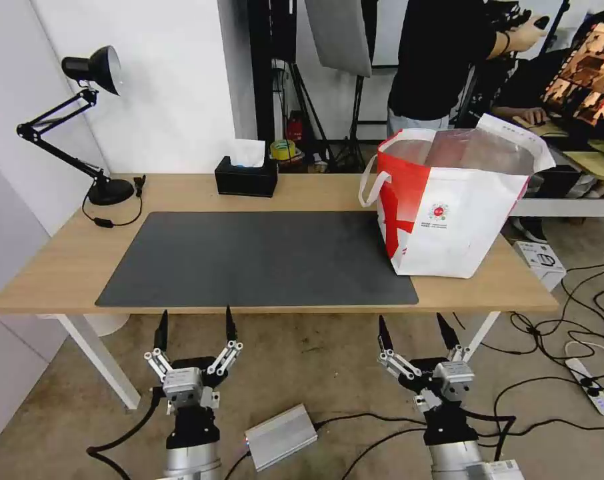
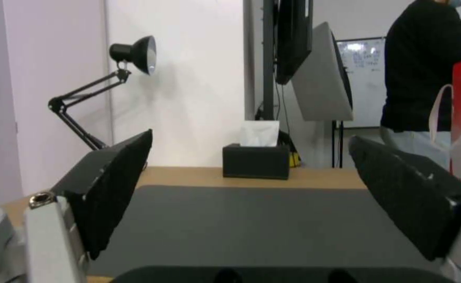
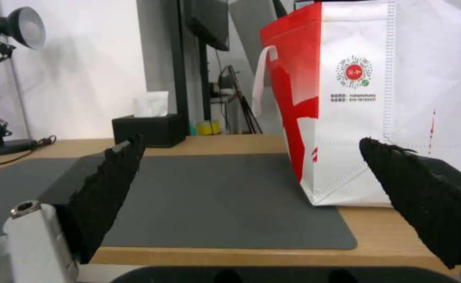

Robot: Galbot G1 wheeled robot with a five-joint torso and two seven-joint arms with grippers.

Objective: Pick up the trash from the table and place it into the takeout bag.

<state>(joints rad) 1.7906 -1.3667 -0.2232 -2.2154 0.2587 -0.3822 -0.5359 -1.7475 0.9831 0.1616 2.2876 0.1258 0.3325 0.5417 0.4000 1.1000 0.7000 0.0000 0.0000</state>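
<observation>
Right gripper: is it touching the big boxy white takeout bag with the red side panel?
Apart. In the head view the right gripper, jaws open, sits below the table's near edge; the takeout bag stands on top.

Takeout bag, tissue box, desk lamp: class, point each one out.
takeout bag [image 1: 462, 227], head view, white front panel.
tissue box [image 1: 246, 180], head view, black front face.
desk lamp [image 1: 110, 192], head view, round base.

Table [image 1: 182, 193]: light wood-grain top, matt. Mat [image 1: 255, 257]: dark grey, smooth, matt. Takeout bag [image 1: 462, 227]: white and red woven-look fabric, silvery glossy lining. Gripper fingers [image 3: 110, 184]: black, rough-textured pads on bare metal links.
</observation>
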